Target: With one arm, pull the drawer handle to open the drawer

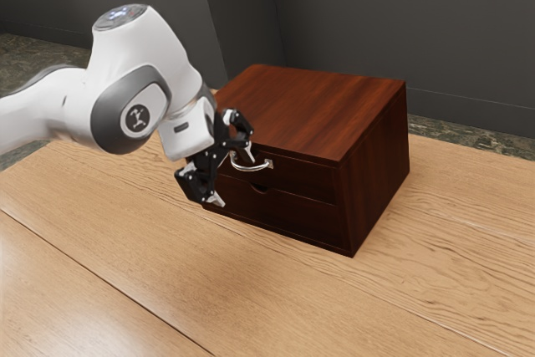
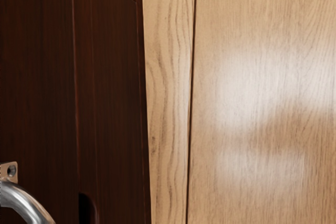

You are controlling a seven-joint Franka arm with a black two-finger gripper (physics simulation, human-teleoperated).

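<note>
In the exterior view, the white arm [image 1: 125, 98] comes in from the left above the pale wooden surface [image 1: 251, 290]. At its end the black tool [image 1: 231, 166] faces the front of a dark red-brown chest [image 1: 334, 106]. The tool stands open. One finger sits high, close to the top edge of the upper drawer [image 1: 301, 177], and the other sits low, near the bottom of the chest's front. The left end of the silver handle [image 1: 255, 165] lies between them. Whether either finger touches the handle cannot be told, and the tool has hold of nothing.

The handle is a curved bar mounted on the upper drawer's front, towards that front's left end. The drawer front looks flush with the face of the chest. Below it is a lower drawer [image 1: 284, 211] with a small notch [image 1: 261, 188] in its top edge. The chest rests on the surface, with a dark wall [image 1: 418, 14] behind it on the right.

In the wrist view, the handle [image 2: 21, 205] curves out from a small metal mounting plate [image 2: 8, 170] on the dark drawer front [image 2: 42, 77], just under the hand. The notch [image 2: 86, 209] is beside it. Past the chest's edge lies the surface [image 2: 257, 103], crossed by a plank seam [image 2: 192, 103].
</note>
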